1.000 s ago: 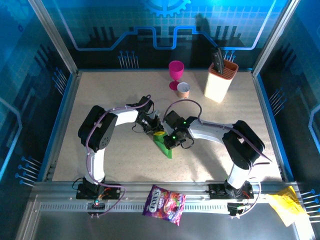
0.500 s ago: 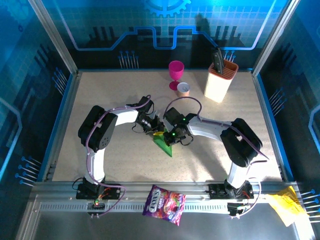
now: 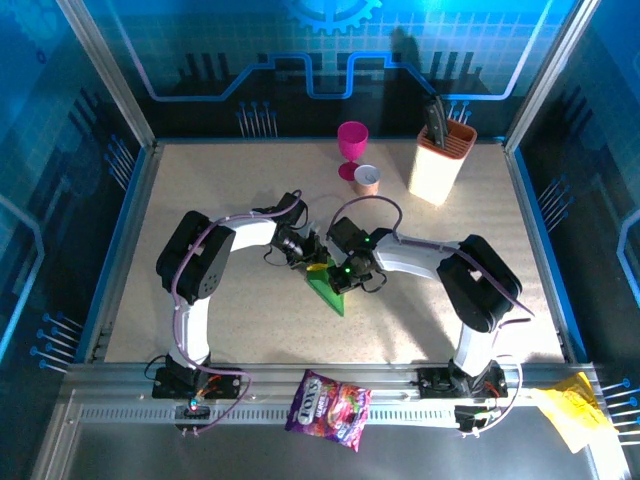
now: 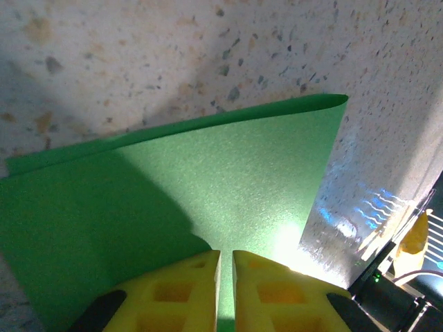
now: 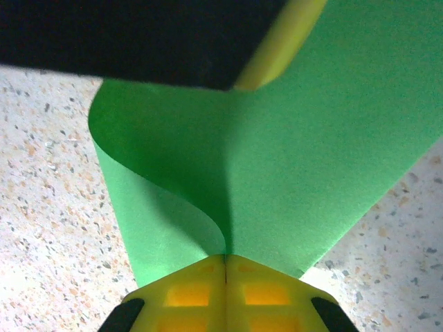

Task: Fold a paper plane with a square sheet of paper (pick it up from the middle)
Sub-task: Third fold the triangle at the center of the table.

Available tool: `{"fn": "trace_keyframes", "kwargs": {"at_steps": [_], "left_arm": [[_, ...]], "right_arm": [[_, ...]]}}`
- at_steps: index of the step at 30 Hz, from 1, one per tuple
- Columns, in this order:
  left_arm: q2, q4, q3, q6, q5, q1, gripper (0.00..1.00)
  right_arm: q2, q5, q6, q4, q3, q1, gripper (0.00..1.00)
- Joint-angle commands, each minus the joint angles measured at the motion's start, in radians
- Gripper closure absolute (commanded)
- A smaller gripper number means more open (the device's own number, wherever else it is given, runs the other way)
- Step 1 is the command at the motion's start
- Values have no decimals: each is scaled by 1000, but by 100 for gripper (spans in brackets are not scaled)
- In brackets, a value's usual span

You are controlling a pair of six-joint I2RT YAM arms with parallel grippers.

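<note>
One square sheet of paper [image 3: 329, 290], bright green, partly folded, sits mid-table between the two arms with its point toward the near edge. It is raised off the surface at the top end, where both grippers meet it.

Left gripper [image 3: 316, 261]: in the left wrist view [image 4: 226, 259] the yellow pads are almost together with a thin slit between them. Green shows in the slit, but it is not pinching the sheet. The sheet spreads flat ahead of it, with one folded edge running along the far side.

Right gripper [image 3: 337, 281]: in the right wrist view [image 5: 225, 266] the pads are flush with no gap. A curl of the sheet [image 5: 297, 152] runs straight into the seam, so it is clamped on the paper. A yellow finger [image 5: 285, 38] under a black body crosses the top of that view, over the sheet.

Table [image 3: 220, 200]: speckled beige stone-look top, matte, with hard shadows under the arms and a blue rim [image 3: 125, 240] on the sides. It has the same speckle up close [image 4: 138, 55].

Far side: magenta goblet [image 3: 352, 143] with a small copper cup [image 3: 367, 180] just beside it. A cream knife block [image 3: 440, 160] with an orange top and black handles stands to the right.

Near edge: aluminium rail [image 3: 120, 400] carrying both arm bases. A purple snack bag [image 3: 328, 398] lies on it between the bases, and crumpled yellow paper [image 3: 568, 408] lies at the right end.

Enclosure: blue walls [image 3: 60, 120] printed with circuit traces, gear graphic at top centre, blue-tinted light.
</note>
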Motion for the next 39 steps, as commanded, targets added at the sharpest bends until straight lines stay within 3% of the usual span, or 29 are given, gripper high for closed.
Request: {"fn": "trace_keyframes", "kwargs": {"at_steps": [1,20,33,39], "left_arm": [[14,-45,-21,12,-28,-1,85],[-2,-31,-27,-9,-28,1,86],[-185,65,-62,-157,-13,37,80],[-311,115,-206,-204,-4,24,91]], "right_arm": [[5,-3,4,-14,-15,-14,100],[54,-17,4,-9,-20,-18,100],[66,-12,0,-3,-72,-18,100],[73,-11,-1,-4,-78,-17,100]]}}
